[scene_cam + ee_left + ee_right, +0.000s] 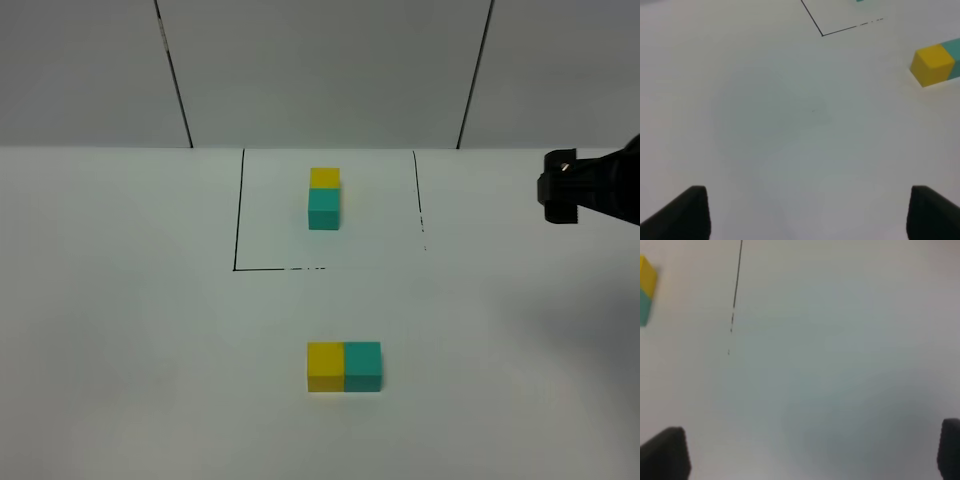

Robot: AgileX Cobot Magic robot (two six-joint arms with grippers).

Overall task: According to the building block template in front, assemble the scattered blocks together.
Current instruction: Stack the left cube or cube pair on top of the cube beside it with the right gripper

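Observation:
The building block template [324, 198] stands inside the black-outlined square at the back, its yellow cube behind its teal cube. The scattered blocks lie nearer the front, the yellow cube [325, 367] and the teal cube [363, 366] touching side by side. The left wrist view shows the same yellow cube [934, 64] with the teal cube [955, 54] to the right of it, well away from my open, empty left gripper [810, 215]. My right gripper [807, 455] is open and empty over bare table, with the template [646, 290] at that view's edge. My right arm [590, 190] reaches in from the right edge.
A black outline [238, 210] marks the square on the white table [150, 330]; its corner [822, 35] shows in the left wrist view. Grey wall panels stand behind the table. The left arm is outside the exterior high view.

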